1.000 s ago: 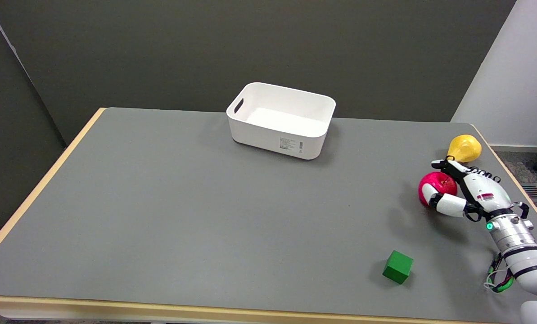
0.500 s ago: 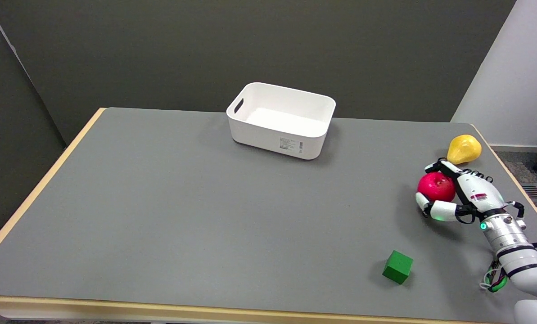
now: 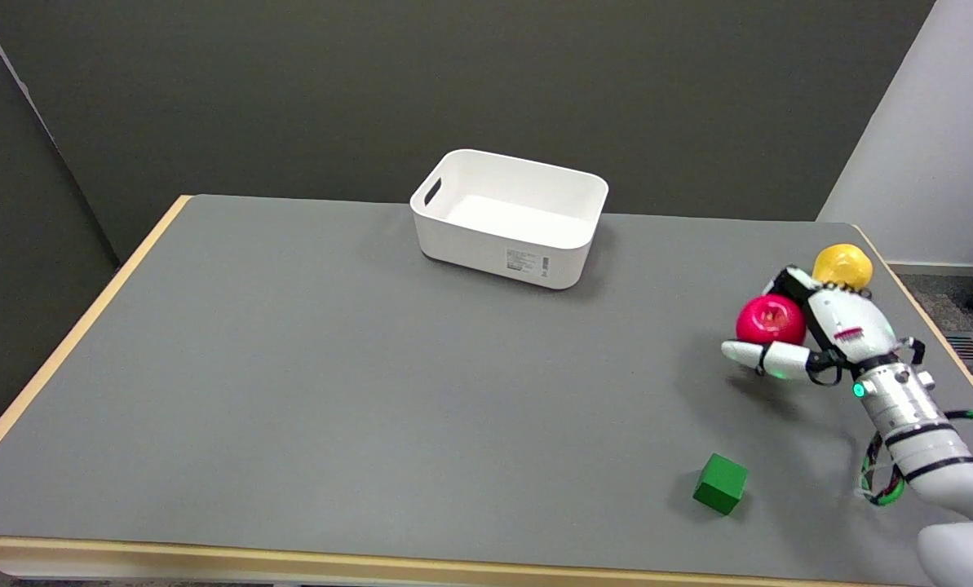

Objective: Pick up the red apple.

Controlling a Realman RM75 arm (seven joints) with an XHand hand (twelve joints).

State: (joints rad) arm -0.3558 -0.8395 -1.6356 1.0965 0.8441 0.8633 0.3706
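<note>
The red apple (image 3: 770, 319) is in my right hand (image 3: 812, 330) at the table's right side, raised a little above the grey surface, with its shadow on the table below. The thumb runs under the apple and the other fingers wrap its far side. The white arm reaches in from the lower right.
A yellow pear (image 3: 842, 266) lies just behind the hand near the table's right edge. A green cube (image 3: 721, 483) sits near the front edge. A white bin (image 3: 509, 217) stands at the back middle. The table's right edge (image 3: 935, 326) is close to the arm.
The hand has closed around the apple and lifted it up and slightly to the left off the table. The pear has not moved.
</note>
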